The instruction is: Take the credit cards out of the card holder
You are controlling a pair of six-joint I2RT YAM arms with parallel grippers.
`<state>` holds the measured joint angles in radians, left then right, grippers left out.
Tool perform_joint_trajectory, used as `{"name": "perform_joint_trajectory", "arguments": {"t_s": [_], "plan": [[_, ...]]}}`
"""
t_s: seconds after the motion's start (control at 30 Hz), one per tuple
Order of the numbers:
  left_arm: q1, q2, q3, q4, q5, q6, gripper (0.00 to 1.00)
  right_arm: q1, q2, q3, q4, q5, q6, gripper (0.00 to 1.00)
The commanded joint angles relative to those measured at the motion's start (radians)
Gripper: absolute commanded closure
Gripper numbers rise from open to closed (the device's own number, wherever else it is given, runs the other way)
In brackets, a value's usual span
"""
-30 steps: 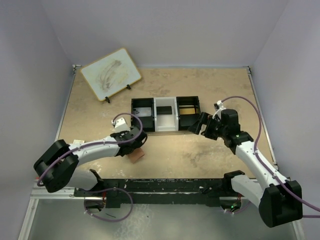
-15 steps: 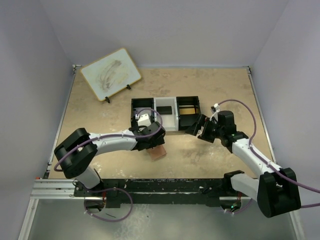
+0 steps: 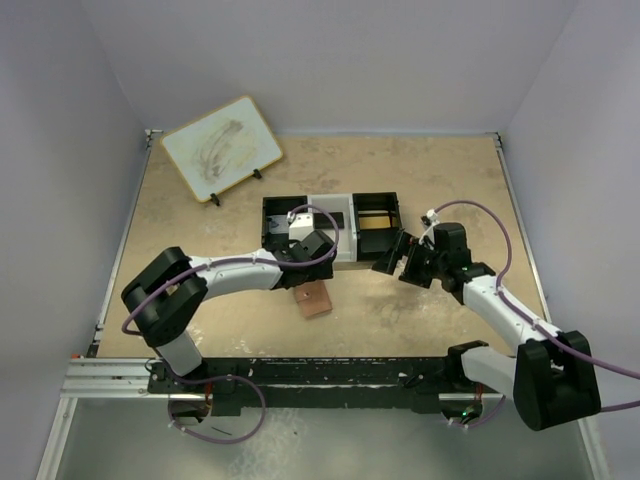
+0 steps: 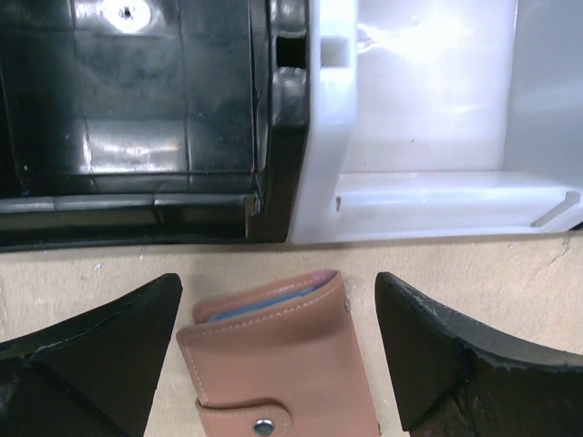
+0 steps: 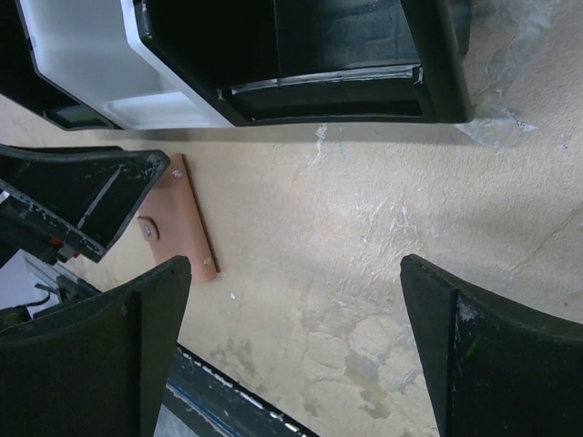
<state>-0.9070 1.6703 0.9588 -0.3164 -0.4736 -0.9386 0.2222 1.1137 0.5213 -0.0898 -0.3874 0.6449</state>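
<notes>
A tan speckled desk (image 3: 450,180) sits between pale lilac walls (image 3: 340,60). The left hand (image 4: 278,289) gapes around the holder (image 4: 278,364). The right hand (image 5: 293,273) gapes empty near the tray (image 3: 283,200).

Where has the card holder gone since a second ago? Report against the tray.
Yes. The card holder slid right: from in front of the left end of the tray to in front of its left black-white seam.

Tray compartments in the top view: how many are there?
3 in the tray, side by side: black left compartment, white middle compartment partly under the left arm, black right compartment. None looks fully hidden.
</notes>
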Motion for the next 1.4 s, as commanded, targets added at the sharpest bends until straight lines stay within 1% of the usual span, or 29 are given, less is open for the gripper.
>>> {"name": "perform_joint_trajectory", "arguments": {"t_s": [0.0,0.33,0.43,0.53,0.63,0.67,0.83,0.93,1.03,1.13,1.2,1.3,1.37], "plan": [[0.025,0.028,0.066,0.061,-0.053,0.09,0.15,0.002,-0.033,-0.018,0.029,-0.016,0.006,0.0],[0.06,0.059,0.102,0.065,-0.049,0.145,0.15,0.002,-0.05,-0.035,0.029,-0.035,0.02,0.0],[0.065,0.056,0.101,0.067,-0.022,0.147,0.15,0.002,-0.057,-0.042,0.045,-0.069,0.018,0.0],[0.065,0.011,0.085,0.077,0.023,0.139,0.16,0.003,-0.066,-0.06,0.071,-0.102,0.027,0.02],[0.066,-0.076,0.036,0.08,0.087,0.12,0.17,0.003,-0.077,-0.088,0.1,-0.1,0.051,0.05],[0.064,-0.093,0.021,0.073,0.1,0.112,0.18,0.003,-0.079,-0.099,0.11,-0.088,0.068,0.08],[0.058,-0.192,-0.037,-0.091,0.117,0.037,0.24,0.024,-0.068,-0.137,0.222,-0.12,0.142,0.21],[0.025,-0.178,-0.036,-0.191,0.111,-0.012,0.26,0.071,-0.039,-0.127,0.252,-0.1,0.15,0.25],[-0.025,-0.147,-0.025,-0.243,0.09,-0.072,0.29,0.12,-0.002,-0.102,0.261,-0.064,0.156,0.25],[-0.046,-0.133,-0.025,-0.244,0.076,-0.117,0.32,0.15,0.039,-0.09,0.287,-0.056,0.163,0.28],[-0.058,-0.125,-0.02,-0.237,0.075,-0.135,0.34,0.16,0.065,-0.088,0.308,-0.061,0.17,0.33],[-0.079,-0.092,0.012,-0.253,0.07,-0.146,0.34,0.176,0.095,-0.095,0.357,-0.079,0.187,0.38],[-0.094,-0.065,0.027,-0.264,0.063,-0.15,0.37,0.185,0.112,-0.098,0.38,-0.086,0.195,0.38]]}}
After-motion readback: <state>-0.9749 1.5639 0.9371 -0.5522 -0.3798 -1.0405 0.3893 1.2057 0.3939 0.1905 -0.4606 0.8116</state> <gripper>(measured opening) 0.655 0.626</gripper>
